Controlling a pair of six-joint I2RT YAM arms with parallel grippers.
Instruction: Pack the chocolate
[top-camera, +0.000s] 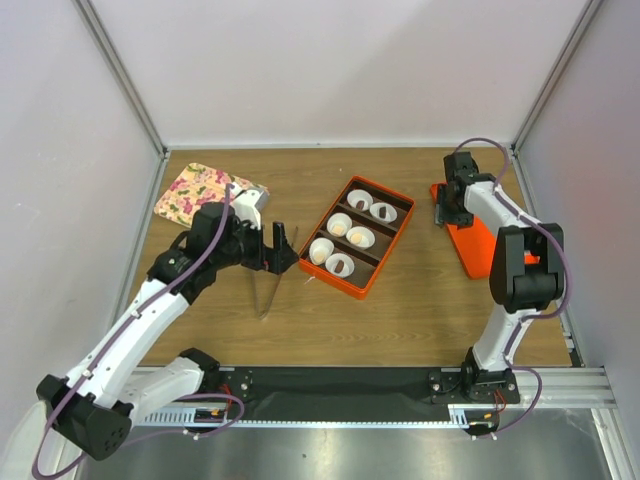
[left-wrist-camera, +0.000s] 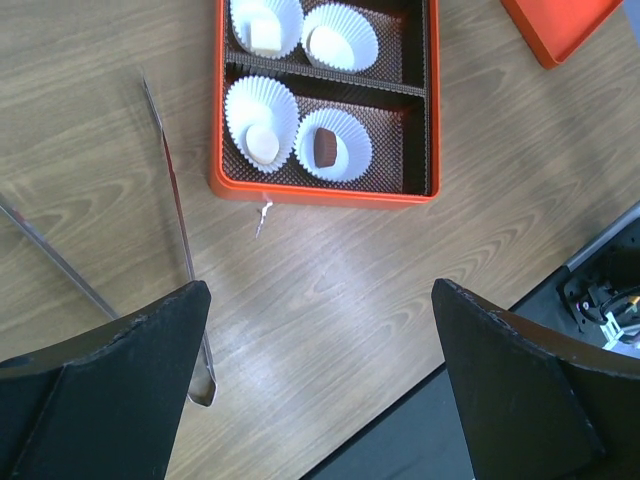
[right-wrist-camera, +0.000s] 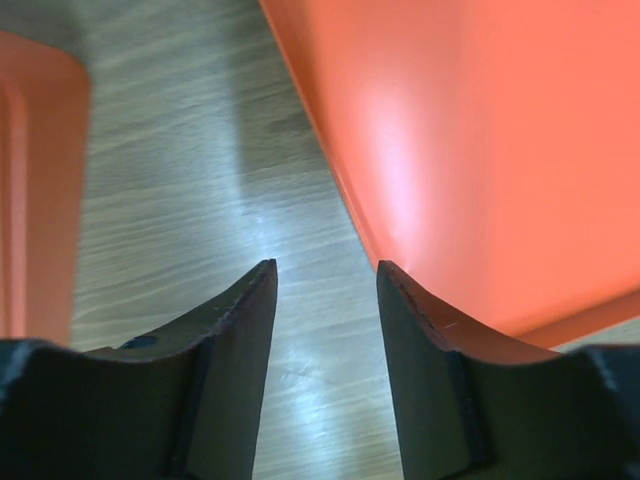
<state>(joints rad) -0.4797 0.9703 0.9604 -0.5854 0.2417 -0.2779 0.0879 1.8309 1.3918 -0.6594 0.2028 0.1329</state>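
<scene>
The chocolate sits in white paper cups inside the orange divided box. A dark brown piece and a pale one fill the near compartment, and further pale pieces lie behind. My left gripper hovers just left of the box, open wide and empty. My right gripper is at the far right, low over the table at the upper end of the orange lid. Its jaws are narrowly open with bare wood between them, the right finger against the lid's edge.
Metal tongs lie on the wood under the left gripper, visible too in the left wrist view. A floral cloth lies at the back left. Grey walls enclose the table; a black rail runs along its near edge.
</scene>
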